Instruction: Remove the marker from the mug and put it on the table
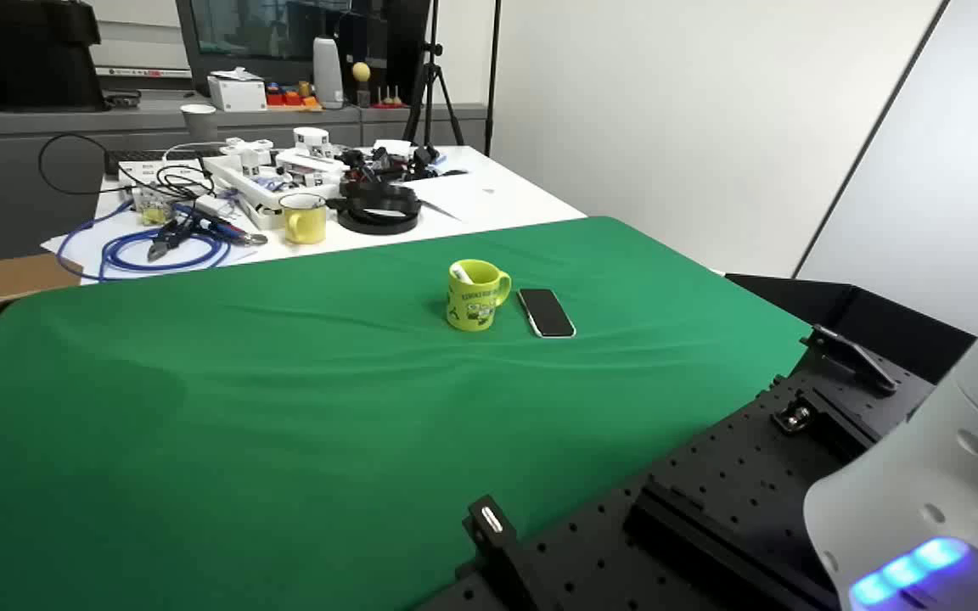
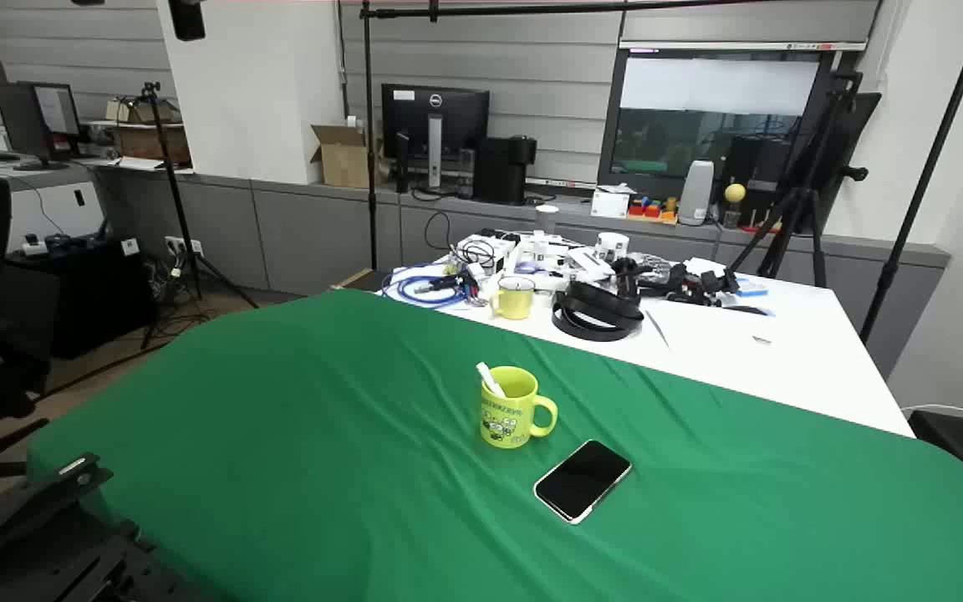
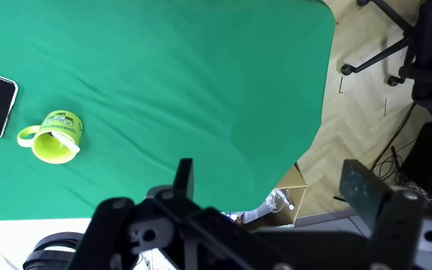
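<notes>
Nearest in the wrist view, the gripper is released, its fingers spread wide apart. Beyond it stretches the green-draped table, its covering creased. On it a phone lies flat, black face up, pale along the edge. Near it, handle toward the phone, stands the mug, upright and yellow-green, printed with small cartoon figures and a line of dark lettering too blurred to read. The marker leans inside it: a slim, white-bodied stick, one end poking above the rim, the lower end dark in the wrist view. Past the table's edge, a paler yellow cup and black loops rest on a white table. Farther back, a monitor turned backward carries a round Dell logo; the white sticker near it is illegible.
</notes>
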{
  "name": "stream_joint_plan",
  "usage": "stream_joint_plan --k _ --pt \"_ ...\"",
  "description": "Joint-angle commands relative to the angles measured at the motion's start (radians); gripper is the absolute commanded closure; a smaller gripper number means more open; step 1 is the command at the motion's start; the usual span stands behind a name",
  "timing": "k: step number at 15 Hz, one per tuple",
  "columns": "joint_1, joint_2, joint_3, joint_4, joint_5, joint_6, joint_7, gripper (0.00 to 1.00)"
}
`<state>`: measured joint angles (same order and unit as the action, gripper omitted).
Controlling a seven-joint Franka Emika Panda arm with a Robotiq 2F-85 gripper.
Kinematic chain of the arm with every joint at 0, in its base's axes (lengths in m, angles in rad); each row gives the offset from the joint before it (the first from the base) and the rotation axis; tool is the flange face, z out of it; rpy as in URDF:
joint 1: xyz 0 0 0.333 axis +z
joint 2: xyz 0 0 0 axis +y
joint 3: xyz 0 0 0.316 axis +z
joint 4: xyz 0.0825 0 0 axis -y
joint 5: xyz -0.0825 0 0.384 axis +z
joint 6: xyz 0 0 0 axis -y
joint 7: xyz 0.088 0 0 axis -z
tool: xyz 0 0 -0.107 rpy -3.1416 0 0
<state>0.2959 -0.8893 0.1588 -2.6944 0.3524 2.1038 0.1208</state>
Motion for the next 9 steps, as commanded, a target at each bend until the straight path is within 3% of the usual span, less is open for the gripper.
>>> stream_joint_plan --k 1,9 --pt "-0.010 0.000 0.007 0.003 0.007 -0.006 -0.009 0.00" --pt "-0.010 0.008 0.006 0.003 0.007 -0.006 -0.011 0.00"
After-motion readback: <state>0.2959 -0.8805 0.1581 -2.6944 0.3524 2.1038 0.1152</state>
